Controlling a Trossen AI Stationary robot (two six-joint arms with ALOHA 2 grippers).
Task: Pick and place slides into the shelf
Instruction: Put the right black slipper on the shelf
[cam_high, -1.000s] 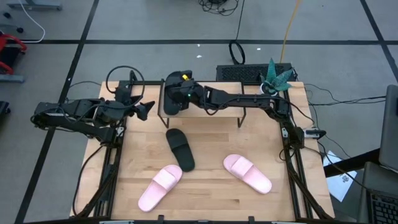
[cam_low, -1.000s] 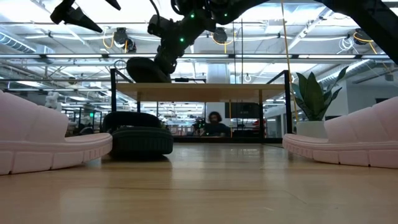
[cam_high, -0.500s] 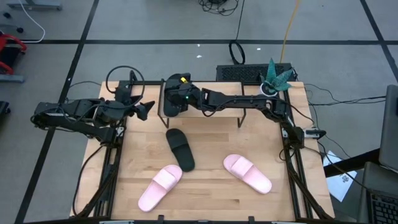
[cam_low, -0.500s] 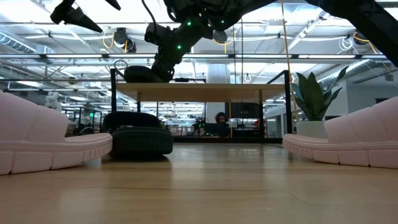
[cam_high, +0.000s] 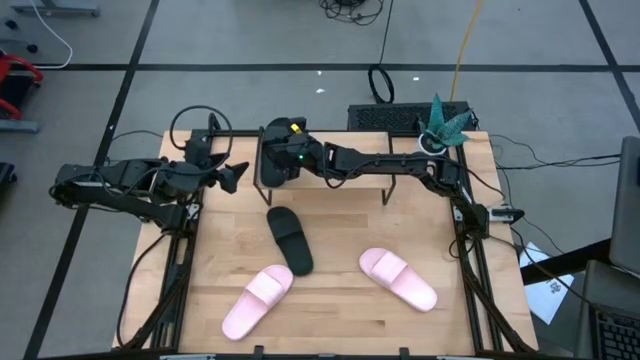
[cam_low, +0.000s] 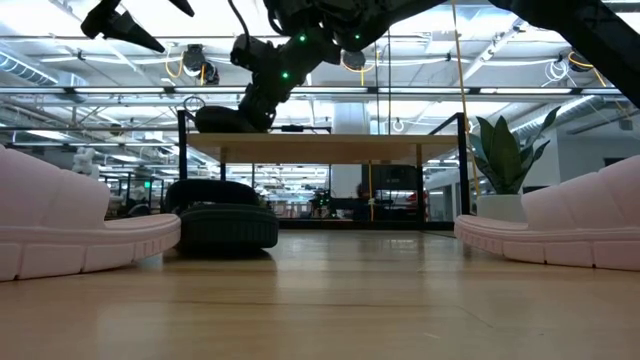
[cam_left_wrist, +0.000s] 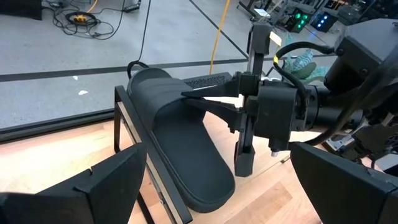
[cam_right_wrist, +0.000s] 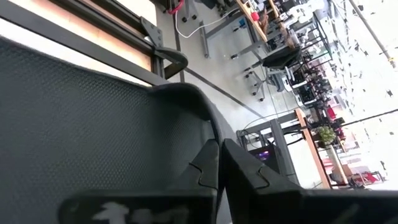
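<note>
Looking down from the high view, I see my right gripper (cam_high: 283, 160) over the shelf's (cam_high: 400, 170) left end, clamped on a black slide (cam_high: 275, 165). In the low view that slide (cam_low: 222, 119) rests on the plank. My left wrist view shows fingers (cam_left_wrist: 244, 134) pinching its edge; the shelf top is mostly hidden.

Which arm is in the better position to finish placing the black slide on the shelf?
The right. Its gripper is shut on the black slide, which already lies at the left end of the shelf. The left gripper hangs open and empty beside the shelf.
</note>
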